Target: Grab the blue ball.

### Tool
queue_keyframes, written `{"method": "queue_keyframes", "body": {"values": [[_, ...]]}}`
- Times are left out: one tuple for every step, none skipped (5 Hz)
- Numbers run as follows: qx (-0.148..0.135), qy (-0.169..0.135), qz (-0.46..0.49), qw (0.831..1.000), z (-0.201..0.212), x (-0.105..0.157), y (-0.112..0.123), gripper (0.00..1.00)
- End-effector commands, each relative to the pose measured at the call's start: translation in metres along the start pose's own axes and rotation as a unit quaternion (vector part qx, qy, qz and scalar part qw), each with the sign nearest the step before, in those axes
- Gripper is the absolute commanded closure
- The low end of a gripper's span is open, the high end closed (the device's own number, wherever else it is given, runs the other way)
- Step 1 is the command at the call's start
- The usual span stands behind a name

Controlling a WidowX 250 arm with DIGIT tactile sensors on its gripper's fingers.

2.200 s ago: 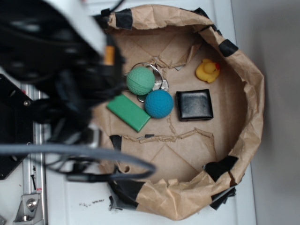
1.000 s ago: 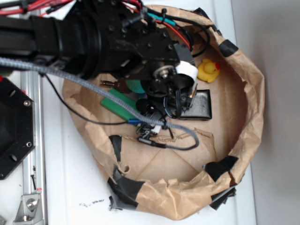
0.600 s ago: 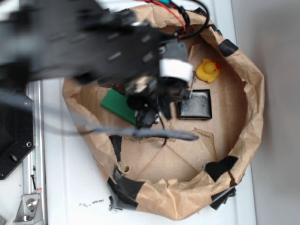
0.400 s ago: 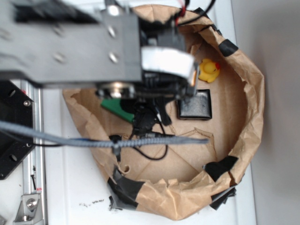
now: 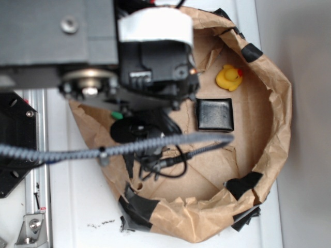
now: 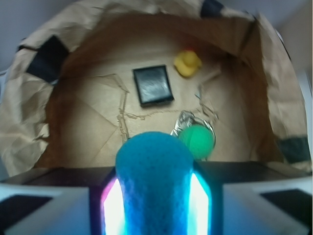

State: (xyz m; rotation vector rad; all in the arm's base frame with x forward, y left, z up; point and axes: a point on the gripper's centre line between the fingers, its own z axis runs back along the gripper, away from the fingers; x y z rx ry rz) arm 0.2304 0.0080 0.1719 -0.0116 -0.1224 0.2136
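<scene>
In the wrist view the blue ball fills the lower middle, teal and dimpled, squeezed tall between the two glowing pads of my gripper. The gripper is shut on it and held well above the floor of the brown paper basin. In the exterior view my arm looms large and blurred over the basin's left half, hiding the ball and the fingers.
A mint-green ball lies on a metal key ring below. The black square wallet and yellow rubber duck sit to the right. The crumpled paper wall rings everything. A grey cable hangs across the basin.
My arm came down over the two balls, then rose toward the camera. The blue ball no longer lies beside the wallet.
</scene>
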Motion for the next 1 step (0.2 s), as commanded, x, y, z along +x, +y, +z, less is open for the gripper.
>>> {"method": "queue_keyframes", "body": {"values": [[0.001,-0.002,0.014,1.000,-0.0018,0.0070,-0.0039,1.00]]}}
